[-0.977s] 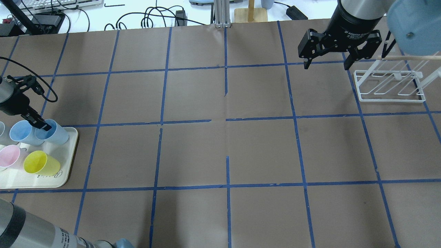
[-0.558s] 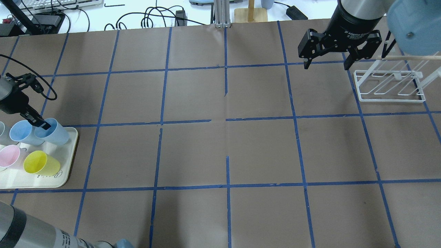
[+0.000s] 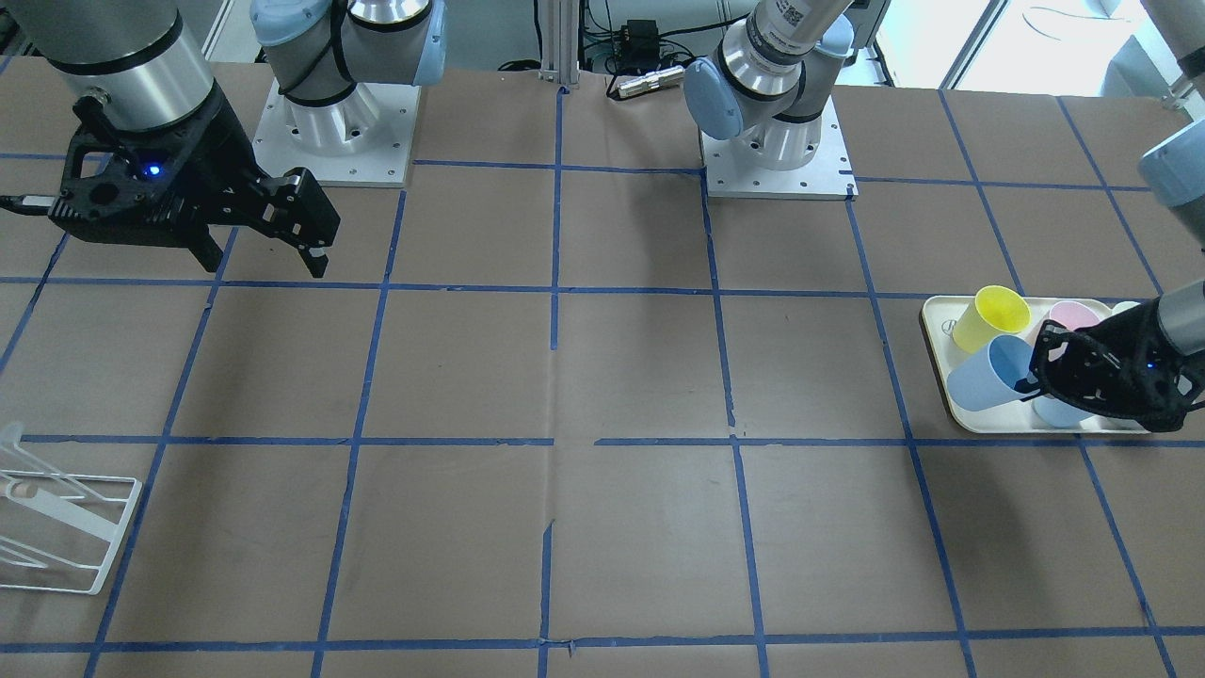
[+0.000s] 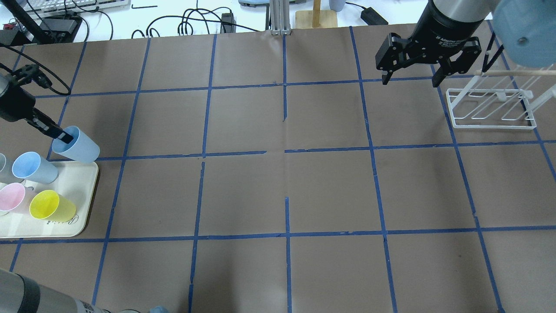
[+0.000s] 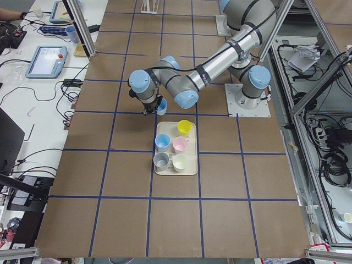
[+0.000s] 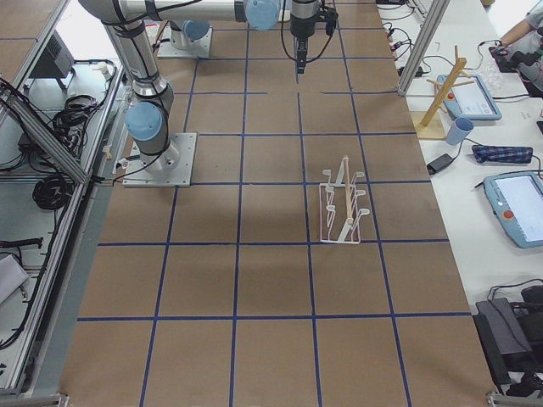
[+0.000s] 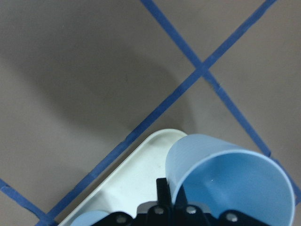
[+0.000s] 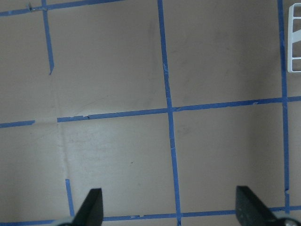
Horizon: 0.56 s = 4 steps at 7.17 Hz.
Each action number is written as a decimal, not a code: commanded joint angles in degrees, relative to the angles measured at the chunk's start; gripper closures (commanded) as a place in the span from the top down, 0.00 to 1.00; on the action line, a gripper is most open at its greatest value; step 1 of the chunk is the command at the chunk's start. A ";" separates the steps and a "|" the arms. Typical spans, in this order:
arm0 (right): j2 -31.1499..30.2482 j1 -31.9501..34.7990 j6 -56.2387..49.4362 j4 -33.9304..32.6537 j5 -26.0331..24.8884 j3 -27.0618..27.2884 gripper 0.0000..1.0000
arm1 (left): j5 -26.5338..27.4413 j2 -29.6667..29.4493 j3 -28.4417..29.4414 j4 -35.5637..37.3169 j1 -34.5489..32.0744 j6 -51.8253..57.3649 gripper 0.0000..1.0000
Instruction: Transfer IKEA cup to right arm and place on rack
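My left gripper [image 4: 64, 136] is shut on the rim of the pale blue IKEA cup [image 4: 79, 148]. It holds the cup tilted in the air just beyond the far edge of the cream tray [image 4: 80, 215]. The left wrist view shows the cup [image 7: 225, 181] in the fingers above the tray's corner [image 7: 141, 165]. The front view shows the cup [image 3: 987, 377] held by the same gripper [image 3: 1036, 377]. My right gripper [image 4: 409, 81] is open and empty and hangs left of the white wire rack [image 4: 493, 127]. The rack's corner shows in the right wrist view [image 8: 294, 47].
On the tray stand another blue cup [image 4: 32, 167], a pink cup [image 4: 12, 198], a yellow cup [image 4: 50, 206] and a grey cup at the view's edge. A wooden dowel [image 4: 517, 73] reaches over the rack. Cables and a wooden stand [image 4: 316, 15] lie beyond the table's far edge.
My left gripper has lifted the blue cup off the tray and carried it toward the table's far side. The right gripper has hardly moved.
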 commanded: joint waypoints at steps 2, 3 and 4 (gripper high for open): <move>0.00 -5.40 -2.48 3.07 10.91 -0.15 1.00 | -15.87 6.29 1.59 -8.17 -7.40 -24.11 0.00; 0.00 -8.64 -5.98 6.14 17.82 -0.15 1.00 | -19.21 8.05 1.41 -8.18 -11.10 -31.69 0.00; 0.00 -12.50 -10.80 10.95 25.38 -0.06 1.00 | -24.20 9.46 -0.07 -8.35 -13.83 -37.60 0.00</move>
